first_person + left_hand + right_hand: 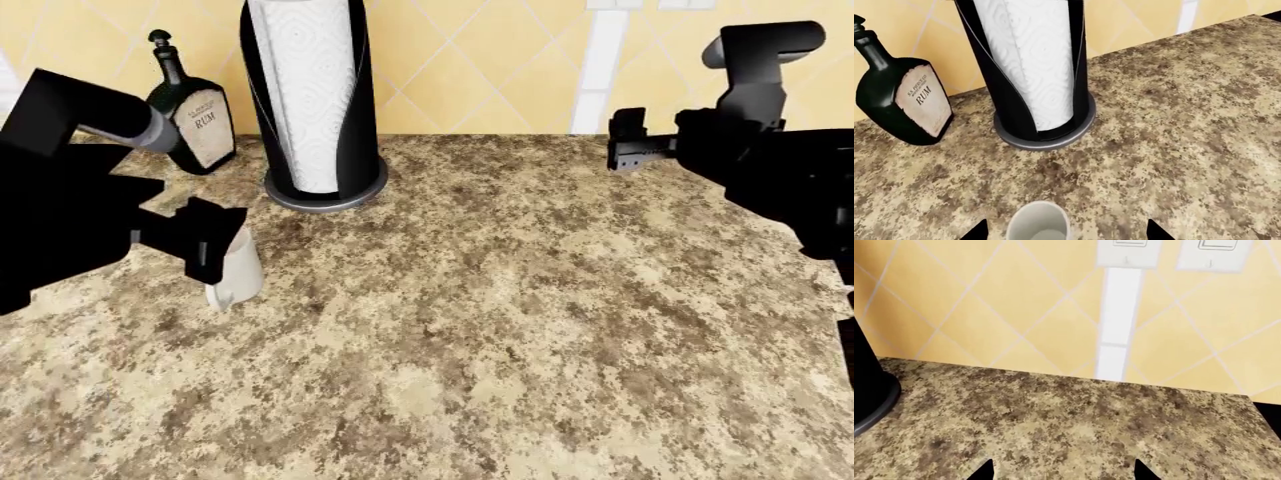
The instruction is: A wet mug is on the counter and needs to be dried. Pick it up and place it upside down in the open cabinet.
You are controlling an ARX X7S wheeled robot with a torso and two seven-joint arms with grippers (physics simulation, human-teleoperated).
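Where it stands upright, mug (240, 265) gleams white.

The head view looks down over the counter (534, 330) toward the paper-towel roll (314, 95). The left wrist view sits close before that roll (1034, 60); the right wrist view catches only its holder's base (871, 390).

Paper-towel roll (311, 100) and rum bottle (200, 118) just behind mug (238, 262); open counter (534, 330) rightward.

The left gripper (1064, 231) shows only its 2 dark fingertips (977, 231), spread apart, with the mug (1039, 221) upright between them on the counter (1174, 130). Beyond the mug stands the paper-towel roll (1034, 60) in its black holder, a rum bottle (901, 95) beside it.
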